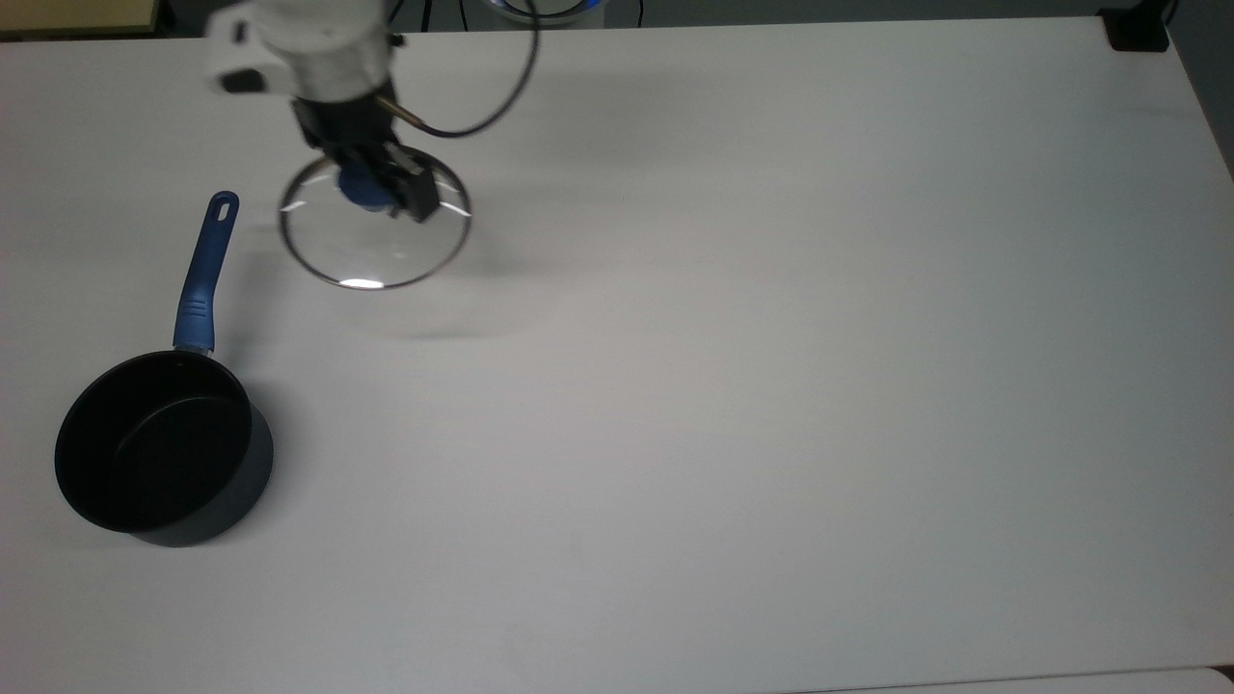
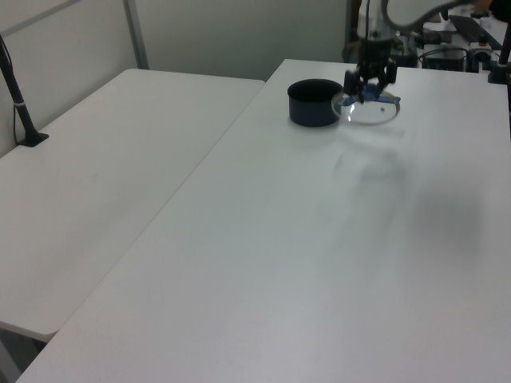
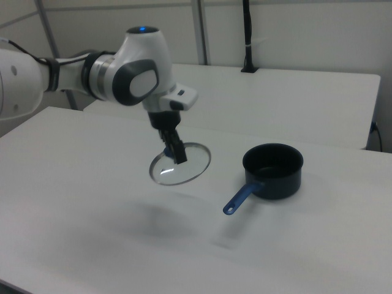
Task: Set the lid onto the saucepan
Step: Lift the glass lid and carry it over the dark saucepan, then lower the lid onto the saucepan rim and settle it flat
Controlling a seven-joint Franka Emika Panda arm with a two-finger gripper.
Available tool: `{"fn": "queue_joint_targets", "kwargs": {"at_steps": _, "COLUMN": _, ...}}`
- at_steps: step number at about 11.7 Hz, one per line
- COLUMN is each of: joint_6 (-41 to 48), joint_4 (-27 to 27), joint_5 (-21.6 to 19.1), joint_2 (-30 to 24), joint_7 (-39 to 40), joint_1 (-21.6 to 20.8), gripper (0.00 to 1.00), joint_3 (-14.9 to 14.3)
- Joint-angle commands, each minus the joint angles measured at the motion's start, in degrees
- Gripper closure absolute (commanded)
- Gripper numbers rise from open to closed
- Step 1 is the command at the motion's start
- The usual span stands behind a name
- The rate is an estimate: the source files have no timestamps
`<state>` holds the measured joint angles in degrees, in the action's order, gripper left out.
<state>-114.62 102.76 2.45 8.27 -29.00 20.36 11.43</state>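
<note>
Here the pincer [image 1: 371, 193] is clamped on the blue knob of the lid [image 1: 376, 246], holding it in the air above the bench [image 1: 771, 386], while the saucepan [image 1: 159, 453] stands open near the top view's lower left corner, well apart.

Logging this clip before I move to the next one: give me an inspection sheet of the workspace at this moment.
Surface: white table, bare apart from the job's things.
Lid: clear glass, held off the table by its blue knob, tilted in the right view, its shadow on the table below.
Saucepan: upright and uncovered at the top view's lower left, blue handle pointing up the top view.
Clutter: nothing seen.
End effector: shut on the lid's knob.
Cables: dark cable looping from the wrist.
Surroundings: second white table alongside, a black post on it, wall panels behind.
</note>
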Motion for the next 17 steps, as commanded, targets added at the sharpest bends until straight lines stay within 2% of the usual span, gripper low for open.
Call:
{"fn": "queue_joint_targets", "kwargs": {"at_steps": 1, "joint_6": 7.55, "joint_4": -15.34, "joint_5": -0.87, "joint_2": 8.84, "joint_7": -2.37, "joint_1": 1.43, "gripper": 0.5, "joint_3": -2.1}}
{"fn": "queue_joint_targets", "kwargs": {"at_steps": 3, "joint_6": 11.34, "joint_4": -24.67, "joint_5": -0.61, "joint_2": 15.78, "joint_7": -3.08, "joint_1": 1.35, "gripper": 0.5, "joint_3": -3.78}}
{"fn": "queue_joint_targets", "kwargs": {"at_steps": 4, "joint_6": 10.92, "joint_4": -27.76, "joint_5": -0.52, "joint_2": 18.25, "joint_7": -3.86, "joint_1": 1.17, "gripper": 0.5, "joint_3": -5.35}}
{"fn": "queue_joint_targets", "kwargs": {"at_steps": 7, "joint_6": 6.63, "joint_4": -38.05, "joint_5": -0.52, "joint_2": 25.81, "joint_7": -5.97, "joint_1": 1.17, "gripper": 0.5, "joint_3": -7.73}}
{"fn": "queue_joint_targets", "kwargs": {"at_steps": 12, "joint_6": -8.58, "joint_4": -40.36, "joint_5": -0.43, "joint_2": 30.92, "joint_7": -10.98, "joint_1": 0.91, "gripper": 0.5, "joint_3": -11.17}}
{"fn": "queue_joint_targets", "kwargs": {"at_steps": 15, "joint_6": -12.02, "joint_4": -40.27, "joint_5": -0.34, "joint_2": 31.46, "joint_7": -15.28, "joint_1": 0.56, "gripper": 0.5, "joint_3": -12.13}}
{"fn": "queue_joint_targets", "kwargs": {"at_steps": 17, "joint_6": -12.46, "joint_4": -39.92, "joint_5": -0.34, "joint_2": 31.64, "joint_7": -17.31, "joint_1": -1.72, "gripper": 0.5, "joint_3": -13.97}}
